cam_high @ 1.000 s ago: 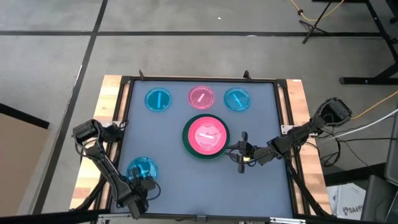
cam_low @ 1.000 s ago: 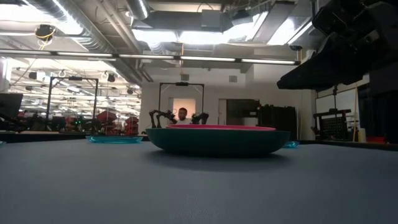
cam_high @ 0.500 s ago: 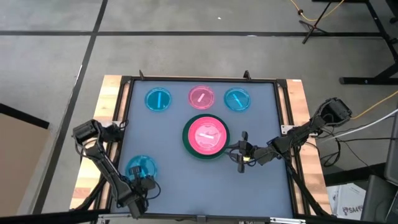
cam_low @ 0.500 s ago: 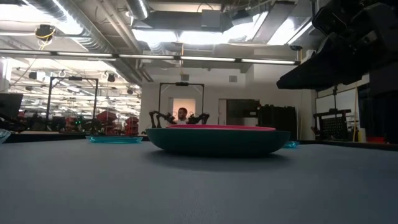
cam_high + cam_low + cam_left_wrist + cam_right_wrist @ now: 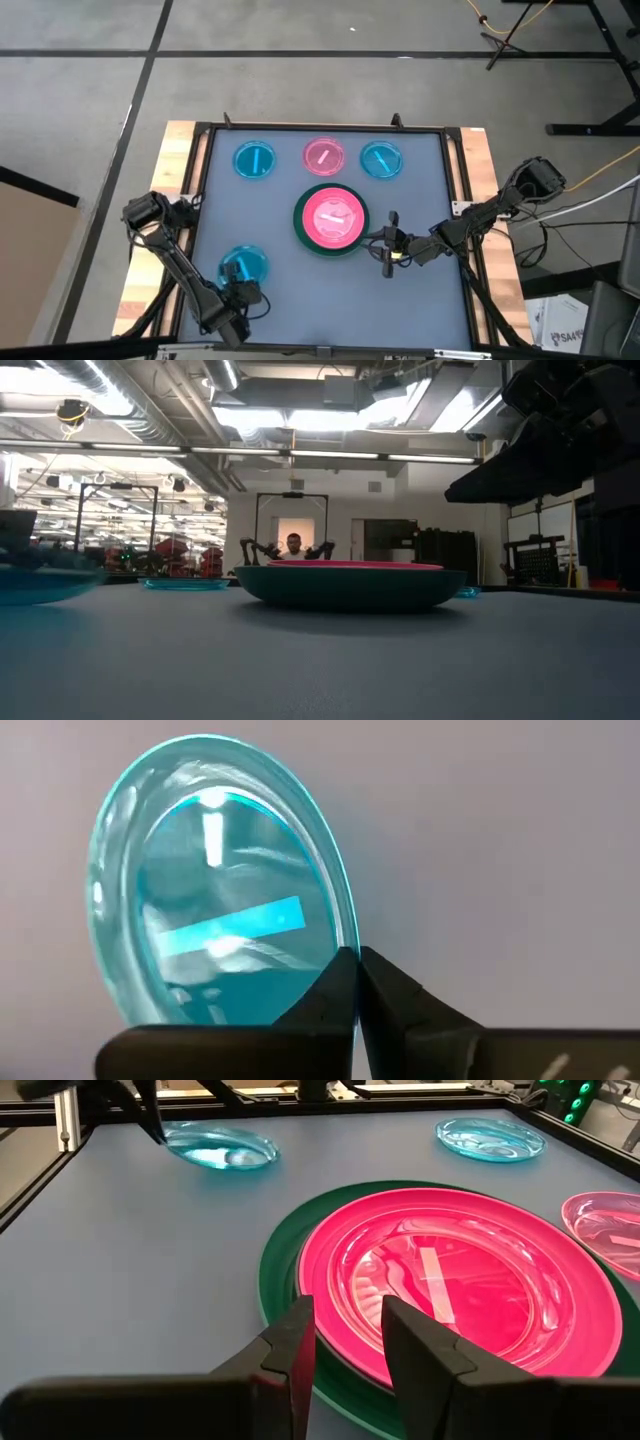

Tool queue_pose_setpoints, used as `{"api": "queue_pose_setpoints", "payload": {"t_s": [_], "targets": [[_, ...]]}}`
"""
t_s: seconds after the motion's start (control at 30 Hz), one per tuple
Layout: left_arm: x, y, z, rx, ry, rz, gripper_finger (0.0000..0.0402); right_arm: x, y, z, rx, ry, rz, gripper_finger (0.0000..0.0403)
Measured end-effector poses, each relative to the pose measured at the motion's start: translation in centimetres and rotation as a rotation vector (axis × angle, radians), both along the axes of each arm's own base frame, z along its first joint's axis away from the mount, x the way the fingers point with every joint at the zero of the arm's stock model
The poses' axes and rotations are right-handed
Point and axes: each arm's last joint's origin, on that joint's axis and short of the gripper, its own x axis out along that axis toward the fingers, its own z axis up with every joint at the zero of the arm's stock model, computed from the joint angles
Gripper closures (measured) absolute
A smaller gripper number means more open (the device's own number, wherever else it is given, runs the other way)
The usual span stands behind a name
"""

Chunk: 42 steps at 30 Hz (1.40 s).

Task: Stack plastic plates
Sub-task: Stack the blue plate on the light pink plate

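Note:
A hot pink plate (image 5: 331, 217) lies in a large dark green plate (image 5: 303, 232) at mid-table; no dark grey plate shows. Two small blue plates (image 5: 254, 160) (image 5: 381, 160) and a small pink one (image 5: 324, 155) rest along the far edge. My left gripper (image 5: 243, 284) is shut on another small translucent blue plate (image 5: 243, 264) at the near left, which also shows in the low view (image 5: 30, 582). My right gripper (image 5: 389, 244) is open and empty just right of the stack, its fingers (image 5: 300, 1348) over the green plate's rim. My left gripper pinches the blue plate's rim (image 5: 347, 942) between its two fingers, at the plate's near edge. One finger (image 5: 338, 988) is on the inner side of the rim and one (image 5: 388, 995) on the outer side. The plate is clear of the table.
A black frame (image 5: 205, 180) runs round the grey table top, with wooden boards outside it. There is bare table between the held plate and the stack, and along the near edge. A person shows far off in the room (image 5: 292, 544).
My left gripper has gone toward the table's right edge, now shut on the small blue plate. The plate has travelled with it toward the stack and has come into the low view at the left. My right arm has kept still.

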Motion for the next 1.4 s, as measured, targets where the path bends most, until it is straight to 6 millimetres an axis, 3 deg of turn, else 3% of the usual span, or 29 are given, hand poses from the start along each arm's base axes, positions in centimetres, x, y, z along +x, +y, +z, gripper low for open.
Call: {"api": "queue_pose_setpoints", "payload": {"t_s": [0.6, 1.07, 1.4], "targets": [[6.5, 2.8, 6.6, 0.229, -0.248, -0.127, 0.0401, 0.0, 0.0, 0.0, 0.002, 0.0, -0.001, 0.0295], [13.0, 8.5, 7.4, 0.366, -0.269, -0.376, 0.0401, 0.0, 0.0, -0.1, -0.098, 0.019, 0.035, 0.0295], [16.6, 13.3, 7.6, 0.323, -0.284, -0.497, 0.0401, 0.0, 0.0, -0.1, -0.038, 0.011, 0.019, 0.0295]]}}
